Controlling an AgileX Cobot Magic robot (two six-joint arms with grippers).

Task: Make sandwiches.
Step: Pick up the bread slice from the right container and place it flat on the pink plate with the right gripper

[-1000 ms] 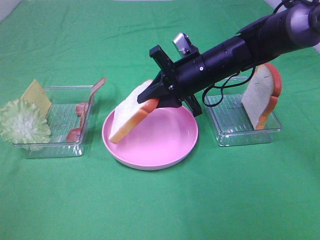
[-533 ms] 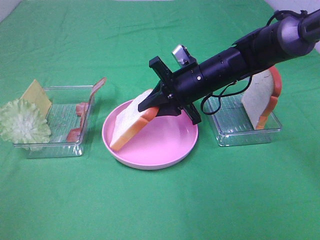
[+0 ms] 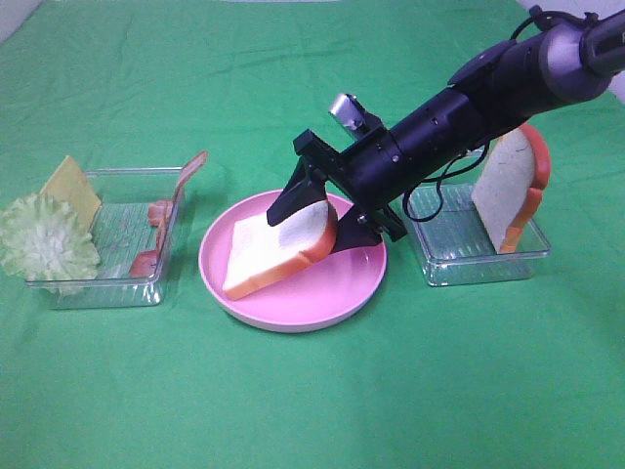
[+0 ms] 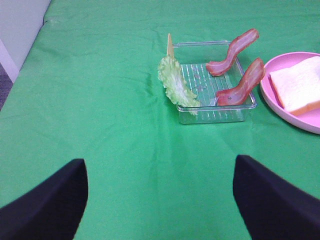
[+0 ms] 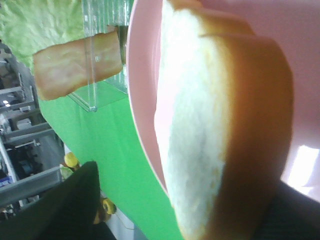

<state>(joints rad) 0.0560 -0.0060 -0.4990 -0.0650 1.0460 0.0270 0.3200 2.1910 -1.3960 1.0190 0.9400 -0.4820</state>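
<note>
From above, the right gripper reaches down over the pink plate. Its black jaws stand spread, one on each side of the rounded end of a bread slice that lies in the plate. Whether either jaw touches the crust I cannot make out from here. The second slice stands on edge in the right tray, partly hidden behind the arm. In the left tray the lettuce hangs over the outer wall, the cheese leans behind it, and the bacon strips prop against the wall nearest the plate. The left arm is out of this view.

The left wrist camera shows the left gripper above bare green cloth. Only the two dark fingertips show, cut off at the corners, wide apart with nothing between them. Farther off sits the tray with lettuce, a thin edge of cheese and both bacon strips. The plate and its slice are clipped by the frame edge.

The right wrist camera is nearly filled by the slice, blurred and close, lying against the pink plate. One dark finger stands clear of it with green cloth showing between. The other sits in the corner, too cut off to judge contact. A bacon strip shows through the clear tray wall.
</note>
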